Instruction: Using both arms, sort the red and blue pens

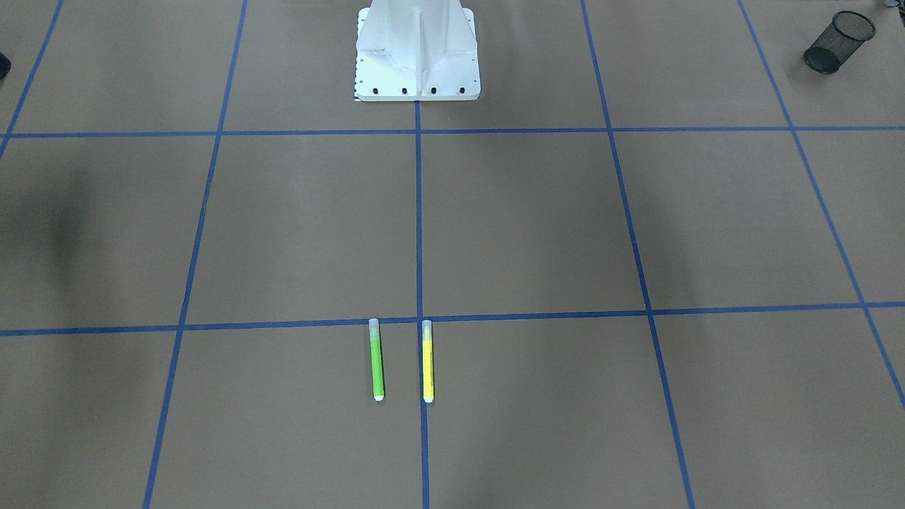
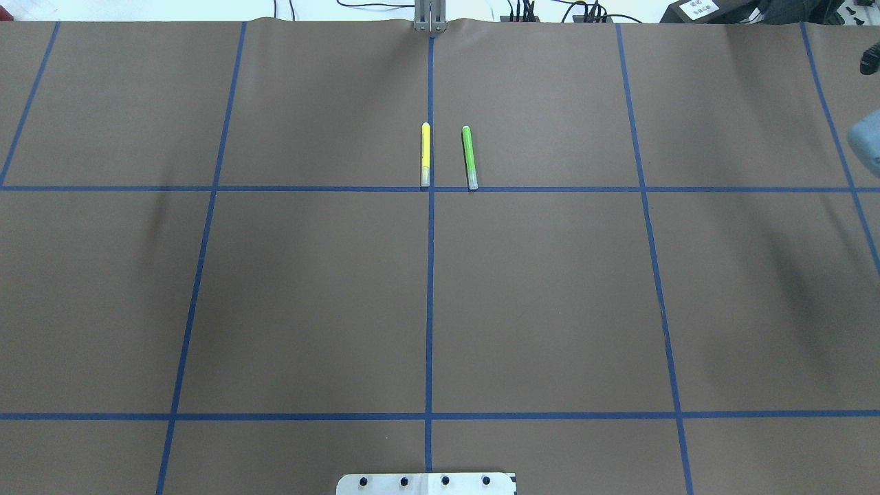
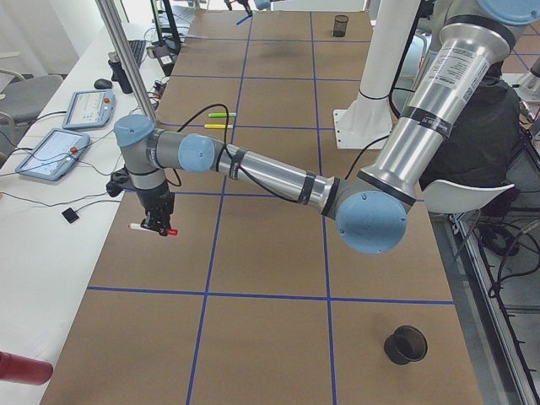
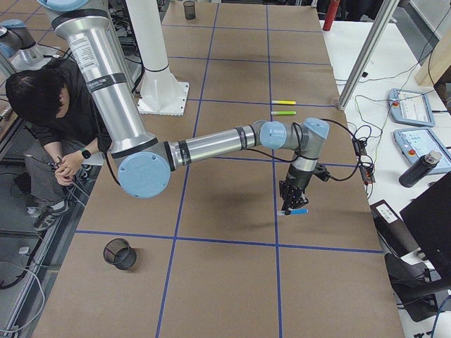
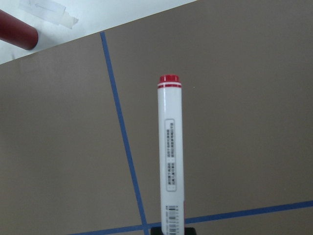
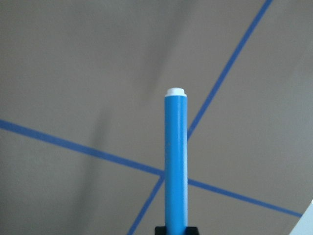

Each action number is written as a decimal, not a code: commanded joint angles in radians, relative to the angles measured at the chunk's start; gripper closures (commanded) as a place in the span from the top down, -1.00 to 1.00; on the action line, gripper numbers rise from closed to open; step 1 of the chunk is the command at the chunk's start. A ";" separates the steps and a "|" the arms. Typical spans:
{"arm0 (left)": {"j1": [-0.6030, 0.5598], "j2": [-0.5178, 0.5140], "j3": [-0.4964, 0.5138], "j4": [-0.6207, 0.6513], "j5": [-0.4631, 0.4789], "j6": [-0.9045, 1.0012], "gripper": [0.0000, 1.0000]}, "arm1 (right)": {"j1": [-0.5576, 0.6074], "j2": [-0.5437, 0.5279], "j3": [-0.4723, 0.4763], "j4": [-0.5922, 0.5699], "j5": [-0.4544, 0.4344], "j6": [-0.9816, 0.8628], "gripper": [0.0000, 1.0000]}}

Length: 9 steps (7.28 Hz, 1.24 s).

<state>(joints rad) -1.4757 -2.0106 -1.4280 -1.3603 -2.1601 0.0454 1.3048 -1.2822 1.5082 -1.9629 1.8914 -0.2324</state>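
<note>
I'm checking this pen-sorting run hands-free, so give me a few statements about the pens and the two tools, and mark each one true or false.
1. The lime-green marker and the yellow marker lie side by side on the table without touching. True.
2. The right tool holds the yellow marker. False: it holds the blue pen, and the yellow marker lies on the table.
3. The left tool holds the red-capped pen above the table. True.
4. A black mesh cup stands between the two markers. False: the black mesh cup sits far from them, near a corner of the table.
</note>
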 commanded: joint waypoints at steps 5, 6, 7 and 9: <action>-0.045 0.291 -0.287 0.075 -0.009 0.007 -1.00 | 0.243 -0.388 0.326 -0.562 0.176 -0.258 -1.00; -0.046 0.293 -0.296 0.073 -0.009 0.008 -1.00 | 0.257 -0.394 0.342 -0.685 0.173 -0.295 -1.00; -0.046 0.293 -0.310 0.073 -0.013 0.011 -1.00 | 0.264 -0.411 0.322 -0.736 0.173 -0.333 -1.00; -0.043 0.291 -0.325 0.075 -0.041 0.005 -1.00 | 0.271 -0.462 0.314 -0.836 0.192 -0.331 -1.00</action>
<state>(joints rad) -1.5197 -1.7189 -1.7420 -1.2855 -2.1812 0.0544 1.5687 -1.7151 1.8267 -2.7338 2.0728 -0.5586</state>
